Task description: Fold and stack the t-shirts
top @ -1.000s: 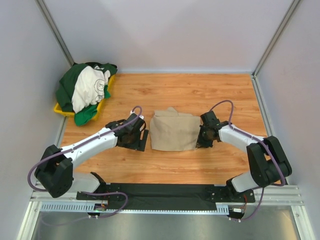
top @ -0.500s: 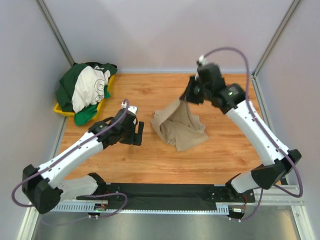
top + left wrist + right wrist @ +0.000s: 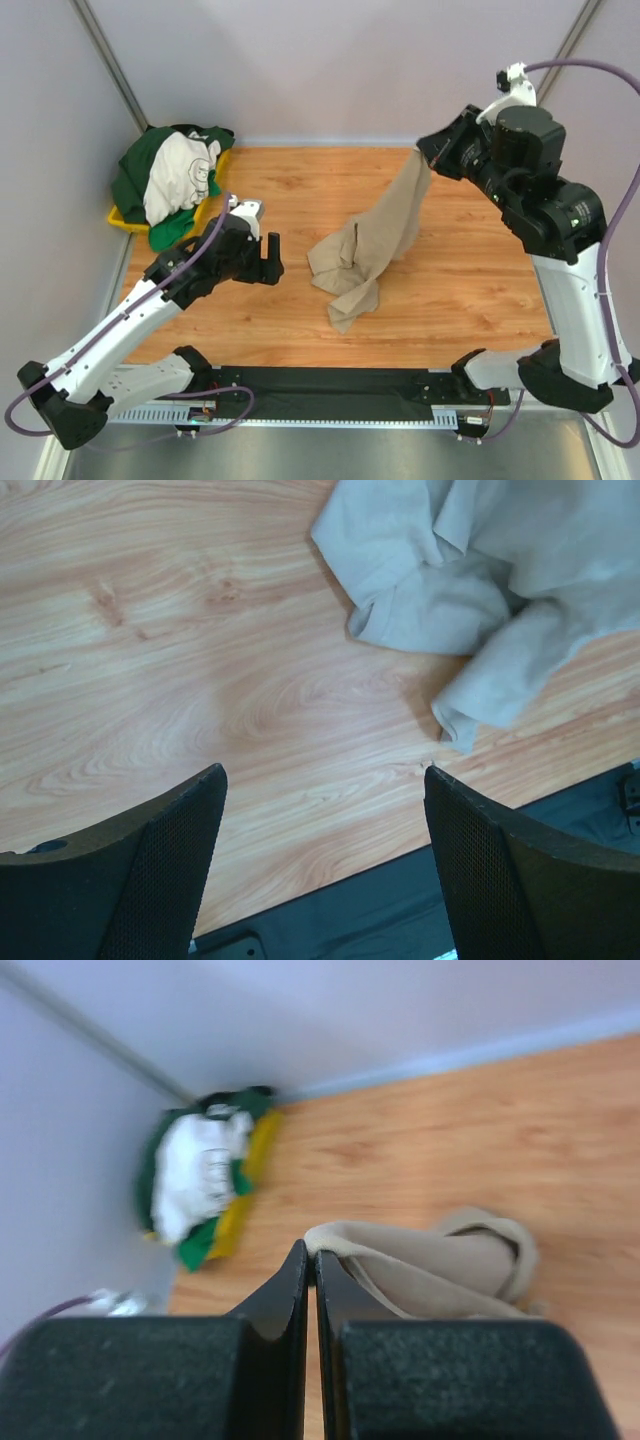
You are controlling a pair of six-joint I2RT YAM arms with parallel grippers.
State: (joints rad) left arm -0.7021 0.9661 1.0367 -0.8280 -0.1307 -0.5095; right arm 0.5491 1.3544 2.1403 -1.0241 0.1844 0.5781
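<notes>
The wooden counter (image 3: 470, 300) carries a tan shirt (image 3: 365, 250), its top edge lifted high and pinched between the right fingers (image 3: 432, 152), its crumpled lower part resting mid-counter; other shirts (image 3: 175, 180) heap on the far-left tray (image 3: 120, 221); the left fingers (image 3: 271, 260) gape wide, empty
</notes>
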